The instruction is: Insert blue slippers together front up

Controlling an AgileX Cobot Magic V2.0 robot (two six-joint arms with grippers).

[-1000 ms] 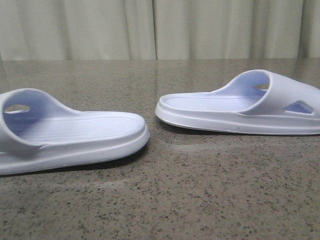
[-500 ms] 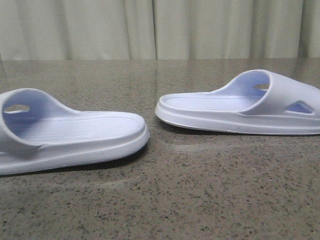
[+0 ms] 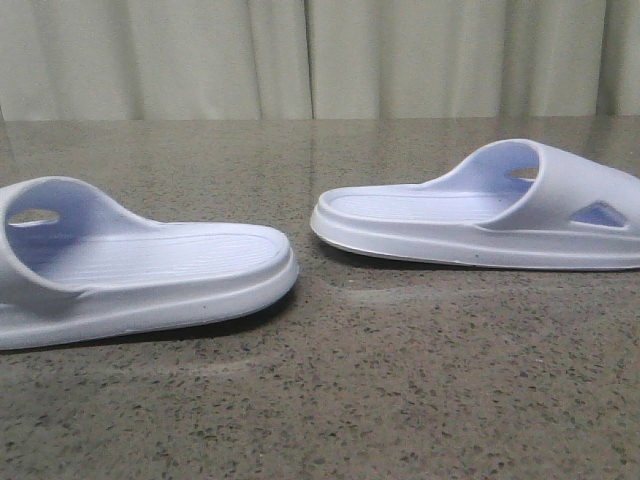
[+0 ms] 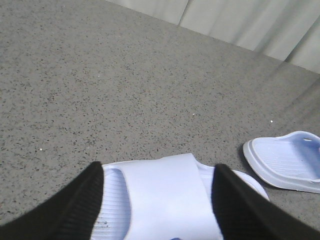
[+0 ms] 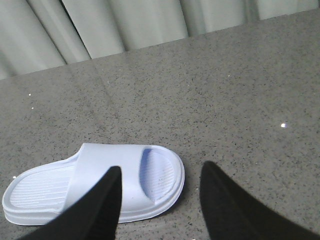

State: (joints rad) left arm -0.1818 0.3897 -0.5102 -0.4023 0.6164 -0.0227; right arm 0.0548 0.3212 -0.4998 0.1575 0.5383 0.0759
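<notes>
Grey speckled table [image 3: 400, 400] holds both blue slippers, well apart, not joined yet. Left slipper [image 4: 165, 195] lies between the left gripper's [image 4: 157, 200] spread fingers. Right slipper [image 5: 95, 187] sits beside the right gripper [image 5: 160, 200], which is wide apart and empty.

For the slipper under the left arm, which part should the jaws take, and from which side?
Probably the wide strap of the left slipper, from above. It lies sole-down on the table, and the strap arches clear of the ribbed footbed, giving a raised band to close on. The left gripper is already open with one finger on either side of that strap. The thick sole looks harder to span.
</notes>
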